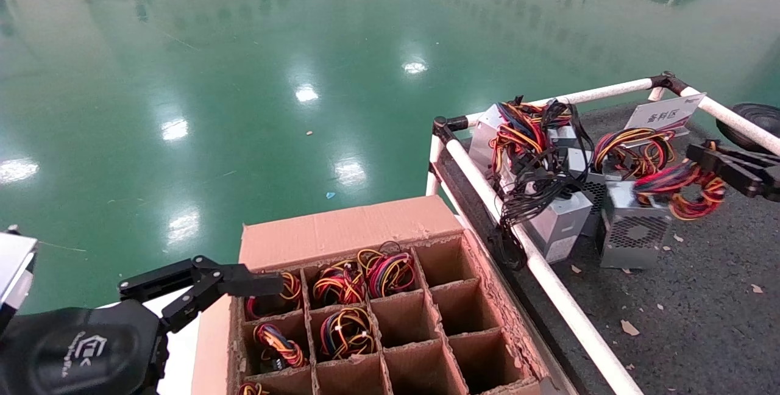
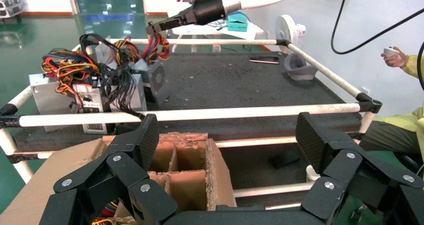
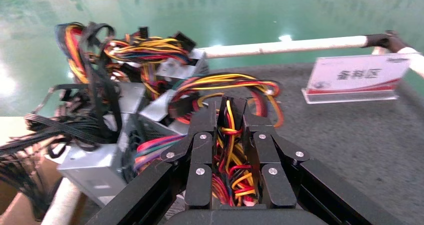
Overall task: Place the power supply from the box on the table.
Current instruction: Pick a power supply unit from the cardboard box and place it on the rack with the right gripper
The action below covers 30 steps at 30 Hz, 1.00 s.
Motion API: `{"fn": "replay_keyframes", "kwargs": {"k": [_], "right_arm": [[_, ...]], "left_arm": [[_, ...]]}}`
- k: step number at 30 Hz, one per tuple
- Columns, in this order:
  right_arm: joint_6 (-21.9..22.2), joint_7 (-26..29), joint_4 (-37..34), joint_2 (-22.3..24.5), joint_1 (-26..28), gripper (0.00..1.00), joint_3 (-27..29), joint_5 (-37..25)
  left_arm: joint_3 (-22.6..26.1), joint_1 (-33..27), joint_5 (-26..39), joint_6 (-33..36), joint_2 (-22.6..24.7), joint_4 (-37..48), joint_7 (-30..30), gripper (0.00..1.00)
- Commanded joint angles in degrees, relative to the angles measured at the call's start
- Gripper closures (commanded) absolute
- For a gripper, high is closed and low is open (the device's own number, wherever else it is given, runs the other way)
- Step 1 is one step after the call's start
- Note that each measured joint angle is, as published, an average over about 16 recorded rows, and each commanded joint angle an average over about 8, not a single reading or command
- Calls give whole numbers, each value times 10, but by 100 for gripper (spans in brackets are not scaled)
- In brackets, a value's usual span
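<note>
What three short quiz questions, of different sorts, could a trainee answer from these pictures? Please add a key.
1. True or false: the power supply stands on the table.
2. What does the right gripper pinch? A) the white rail B) the wire bundle C) the sign
3. Fill in: the left gripper is open beside the ____.

Key:
1. True.
2. B; its fingers are shut on the wire bundle.
3. box
</note>
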Motion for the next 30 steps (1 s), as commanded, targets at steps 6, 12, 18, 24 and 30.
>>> {"fn": "replay_keyframes", "kwargs": {"k": [6,12,18,24,30], "right_arm": [[8,-5,-2,5,-1,0,-1,-1],[7,-5,-1,5,-1,0,-1,-2],[7,-4,-1,5,-1,0,-1,-2],[7,-4,-1,4,-1,0,-1,-1],[-2,-2,3,5,3,0,0,0]], "left_arm": [[0,0,0,0,0,0,0,0],[0,0,0,0,0,0,0,0],[0,0,0,0,0,0,0,0],[0,0,0,0,0,0,0,0],[0,0,0,0,0,0,0,0]]}}
